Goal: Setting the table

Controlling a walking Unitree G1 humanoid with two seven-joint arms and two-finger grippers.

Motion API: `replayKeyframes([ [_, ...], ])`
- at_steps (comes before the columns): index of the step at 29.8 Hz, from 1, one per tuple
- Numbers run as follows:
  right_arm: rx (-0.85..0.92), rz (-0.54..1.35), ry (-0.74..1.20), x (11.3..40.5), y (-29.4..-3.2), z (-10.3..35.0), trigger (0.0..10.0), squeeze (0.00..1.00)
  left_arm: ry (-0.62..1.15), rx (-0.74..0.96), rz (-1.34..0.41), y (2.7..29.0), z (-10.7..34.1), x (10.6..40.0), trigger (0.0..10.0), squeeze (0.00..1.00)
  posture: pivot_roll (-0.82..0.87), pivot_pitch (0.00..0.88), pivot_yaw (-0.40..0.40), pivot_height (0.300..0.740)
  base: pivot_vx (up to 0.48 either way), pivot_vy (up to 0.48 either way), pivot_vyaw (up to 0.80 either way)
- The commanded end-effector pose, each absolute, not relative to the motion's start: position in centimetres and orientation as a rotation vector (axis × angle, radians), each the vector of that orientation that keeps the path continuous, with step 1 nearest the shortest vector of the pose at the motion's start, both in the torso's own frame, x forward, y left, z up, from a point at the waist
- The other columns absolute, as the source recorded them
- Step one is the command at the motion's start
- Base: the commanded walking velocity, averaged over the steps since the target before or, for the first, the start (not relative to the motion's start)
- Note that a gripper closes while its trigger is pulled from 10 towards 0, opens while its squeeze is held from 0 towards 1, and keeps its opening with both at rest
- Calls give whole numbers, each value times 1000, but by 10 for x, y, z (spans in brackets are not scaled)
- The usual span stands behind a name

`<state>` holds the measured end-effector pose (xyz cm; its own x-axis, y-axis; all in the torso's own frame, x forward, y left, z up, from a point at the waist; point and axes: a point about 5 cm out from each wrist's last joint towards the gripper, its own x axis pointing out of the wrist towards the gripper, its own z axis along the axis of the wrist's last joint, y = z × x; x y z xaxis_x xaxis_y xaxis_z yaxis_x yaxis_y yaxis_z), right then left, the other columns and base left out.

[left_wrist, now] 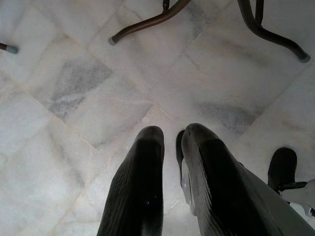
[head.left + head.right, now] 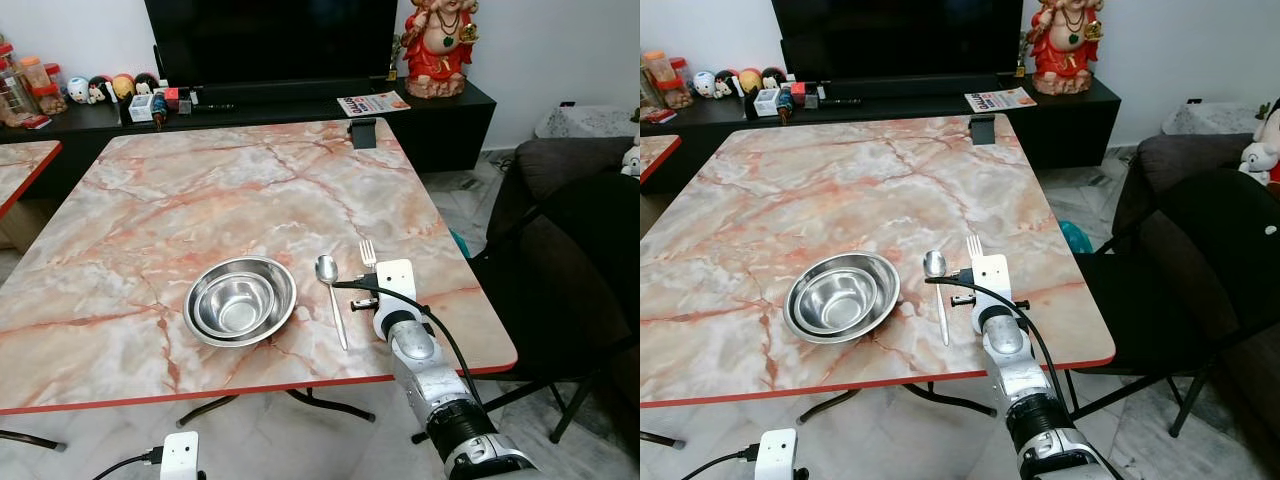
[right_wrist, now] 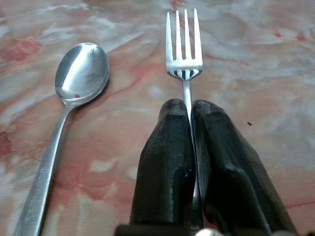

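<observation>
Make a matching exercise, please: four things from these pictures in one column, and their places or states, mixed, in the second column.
Things:
1. fork
2. spoon
3. bowls
4. left gripper

Places or states:
A. lying free on the table, between 1 and 3
B. hanging over the floor
C. clamped in the right gripper
D. nested, one inside the other

Pairs: 1-C, 2-A, 3-D, 4-B

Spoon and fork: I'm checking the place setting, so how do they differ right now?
The spoon lies free on the table, untouched; the fork has its handle pinched between the right gripper fingers. The spoon ends in a rounded bowl, the fork in four tines. The spoon lies nearer the metal bowls, the fork farther to the right. Both are shiny metal, pointing away from the robot.
</observation>
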<state>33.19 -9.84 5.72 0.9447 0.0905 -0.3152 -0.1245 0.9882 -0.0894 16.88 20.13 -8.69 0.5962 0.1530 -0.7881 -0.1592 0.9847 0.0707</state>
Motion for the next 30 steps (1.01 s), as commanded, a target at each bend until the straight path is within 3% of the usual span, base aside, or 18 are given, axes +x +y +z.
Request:
replayKeyframes([
  [1,-94,112,315,333,-96,59,10000,0,928,1,179,204,-88,167,10000,0,-31,0,30,740,0,0,0],
  [30,-10,138,381,333,-89,51,10000,0,941,14,182,206,-88,166,10000,0,-23,0,34,740,0,0,0],
])
